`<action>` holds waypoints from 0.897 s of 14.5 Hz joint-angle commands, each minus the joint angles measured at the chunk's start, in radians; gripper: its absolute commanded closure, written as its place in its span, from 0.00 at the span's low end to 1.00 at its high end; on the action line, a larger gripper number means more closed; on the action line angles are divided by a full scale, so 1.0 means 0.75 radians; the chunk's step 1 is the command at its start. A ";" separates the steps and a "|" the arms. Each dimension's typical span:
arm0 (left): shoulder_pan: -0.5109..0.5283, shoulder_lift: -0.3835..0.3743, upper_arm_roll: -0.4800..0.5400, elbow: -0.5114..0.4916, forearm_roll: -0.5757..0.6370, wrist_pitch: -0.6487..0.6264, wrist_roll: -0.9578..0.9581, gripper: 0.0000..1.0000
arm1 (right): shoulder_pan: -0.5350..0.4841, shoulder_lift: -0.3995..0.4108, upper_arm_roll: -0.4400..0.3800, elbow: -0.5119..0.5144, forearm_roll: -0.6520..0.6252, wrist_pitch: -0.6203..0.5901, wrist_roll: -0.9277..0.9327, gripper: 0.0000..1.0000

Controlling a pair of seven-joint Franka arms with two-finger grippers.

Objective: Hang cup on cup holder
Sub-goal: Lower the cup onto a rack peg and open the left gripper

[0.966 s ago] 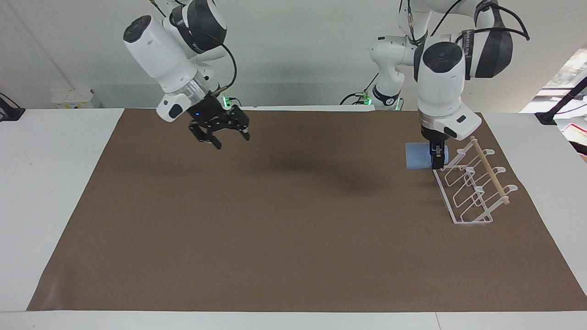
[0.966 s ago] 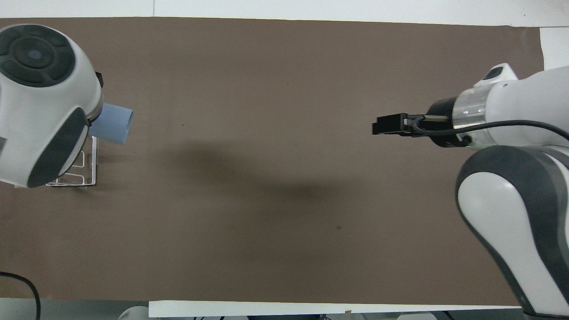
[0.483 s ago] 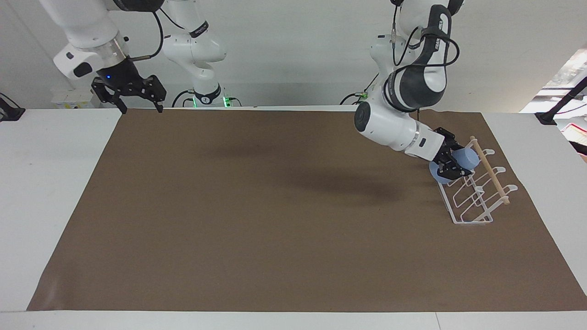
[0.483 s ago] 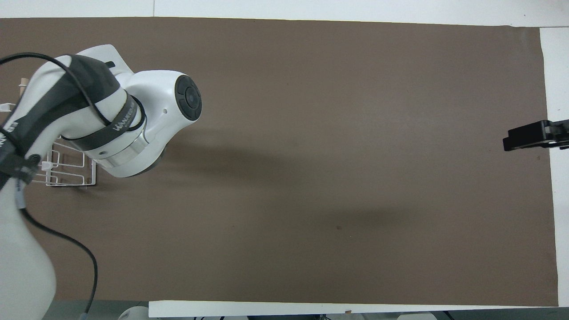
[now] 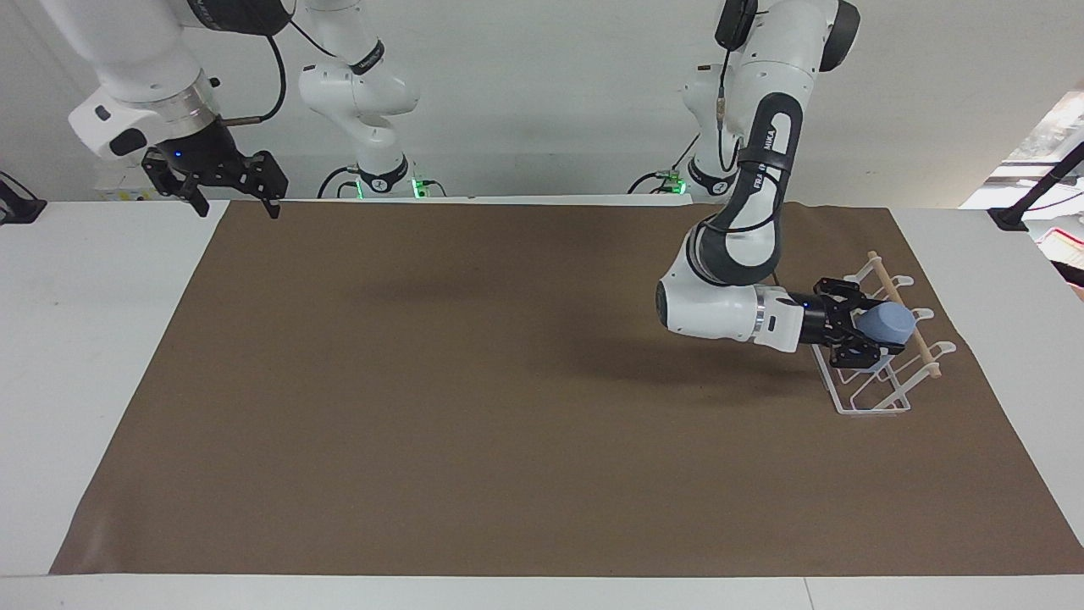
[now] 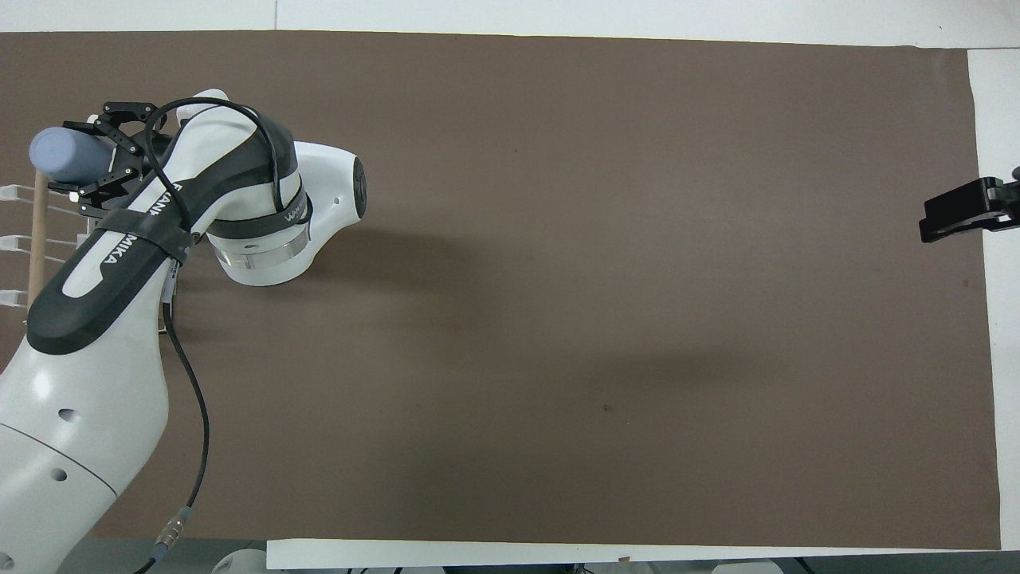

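My left gripper (image 5: 871,329) is shut on the light-blue cup (image 5: 891,323), which it holds on its side just above the white wire cup holder (image 5: 872,411). The cup's closed base points at the wooden dowel (image 5: 921,347) and almost reaches it; I cannot tell whether a prong is inside the cup. From overhead, the cup (image 6: 64,153) sticks out of the left gripper (image 6: 81,158) above the prongs (image 6: 16,191) and dowel (image 6: 36,239). My right gripper (image 5: 239,207) hangs open and empty over the mat's corner at the right arm's end; only its tip (image 6: 956,219) shows overhead.
A brown mat (image 5: 508,407) covers most of the white table (image 5: 93,356). The left arm's wrist (image 5: 703,309) hangs low over the mat beside the rack. Its cable (image 6: 187,414) trails down the forearm.
The left arm has dropped and turned level, carrying the cup from the rack's end nearest the robots to over its middle. The right gripper has drawn back to the mat's corner.
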 commanded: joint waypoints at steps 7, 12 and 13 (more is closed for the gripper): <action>0.073 -0.006 -0.009 -0.071 0.026 0.058 -0.041 1.00 | -0.002 -0.020 0.017 0.009 -0.016 -0.054 -0.001 0.01; 0.097 0.008 -0.011 -0.022 -0.093 0.193 0.068 0.01 | 0.005 -0.036 0.017 -0.025 -0.002 -0.074 -0.001 0.01; 0.120 0.026 -0.007 -0.004 -0.085 0.216 0.091 0.01 | 0.002 -0.042 0.017 -0.035 -0.002 -0.074 -0.001 0.01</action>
